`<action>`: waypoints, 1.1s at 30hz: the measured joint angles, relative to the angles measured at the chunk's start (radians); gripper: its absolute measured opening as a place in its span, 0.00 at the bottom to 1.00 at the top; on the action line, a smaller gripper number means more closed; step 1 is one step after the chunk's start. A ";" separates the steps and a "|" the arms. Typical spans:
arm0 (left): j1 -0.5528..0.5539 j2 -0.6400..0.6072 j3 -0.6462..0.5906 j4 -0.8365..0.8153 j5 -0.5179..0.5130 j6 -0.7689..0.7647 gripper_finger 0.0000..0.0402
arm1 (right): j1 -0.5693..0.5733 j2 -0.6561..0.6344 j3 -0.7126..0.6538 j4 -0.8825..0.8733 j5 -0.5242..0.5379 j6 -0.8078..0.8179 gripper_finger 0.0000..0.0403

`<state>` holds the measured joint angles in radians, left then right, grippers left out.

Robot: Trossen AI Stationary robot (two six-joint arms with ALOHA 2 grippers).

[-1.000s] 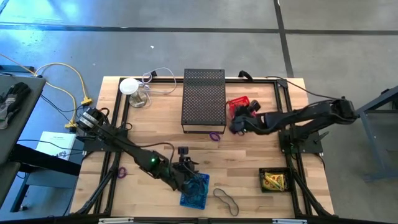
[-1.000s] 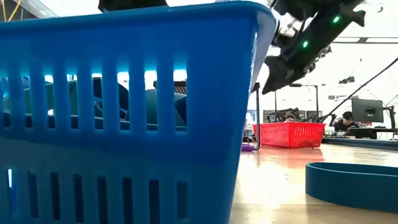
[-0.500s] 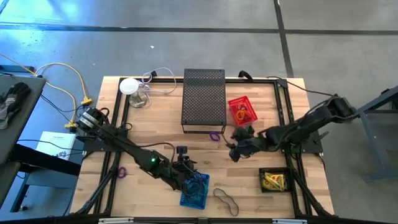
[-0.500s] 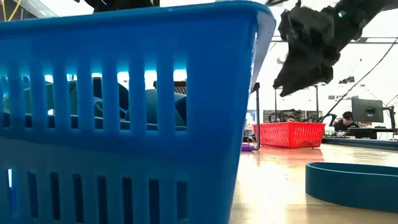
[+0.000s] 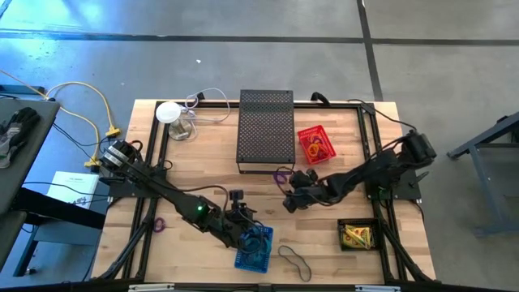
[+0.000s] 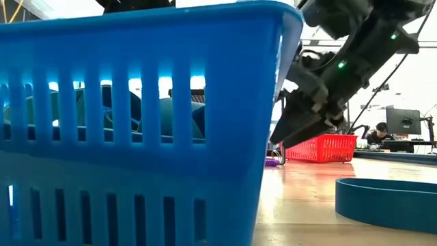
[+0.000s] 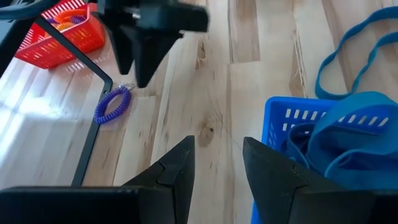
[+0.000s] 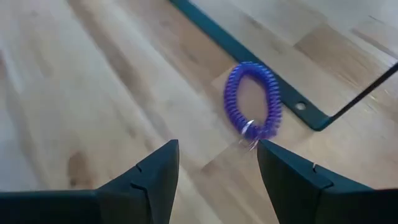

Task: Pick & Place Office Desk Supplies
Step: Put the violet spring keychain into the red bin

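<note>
A purple coil loop (image 8: 252, 107) lies flat on the wood beside the black frame bar, just in front of the black mesh box (image 5: 265, 130). My right gripper (image 8: 217, 180) hangs open a little above the table, slanting down at the coil (image 5: 280, 176) from its near side, with nothing between its fingers. My left gripper (image 7: 216, 171) stands open over bare wood beside the blue basket (image 5: 254, 247), which holds blue bands. The red basket (image 5: 315, 143) holds orange and purple loops. Yellow-and-red packets lie in a black tray (image 5: 357, 235).
A dark band loop (image 5: 296, 261) lies near the front edge, right of the blue basket. Another purple loop (image 5: 159, 225) lies at the left. A white round object (image 5: 169, 112) with a thin cable sits at the far left. Bare wood spreads between the grippers.
My right gripper has left the red basket, going toward the table's near edge and left while sinking, and has rolled and tipped further down; it now hangs close to the purple coil. My left gripper has kept its place.
</note>
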<state>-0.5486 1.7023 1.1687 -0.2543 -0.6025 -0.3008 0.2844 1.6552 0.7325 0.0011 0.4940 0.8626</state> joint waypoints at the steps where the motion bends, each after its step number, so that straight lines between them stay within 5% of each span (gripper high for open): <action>1: -0.002 0.000 0.000 0.000 0.000 0.000 0.32 | -0.006 0.005 0.000 0.001 0.001 0.005 0.51; 33: -0.002 0.000 0.000 0.000 0.000 0.007 0.32 | -0.044 0.105 0.002 0.066 0.093 -0.100 0.46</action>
<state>-0.5503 1.7023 1.1687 -0.2543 -0.6025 -0.2935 0.2406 1.7599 0.7341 0.0666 0.5867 0.7627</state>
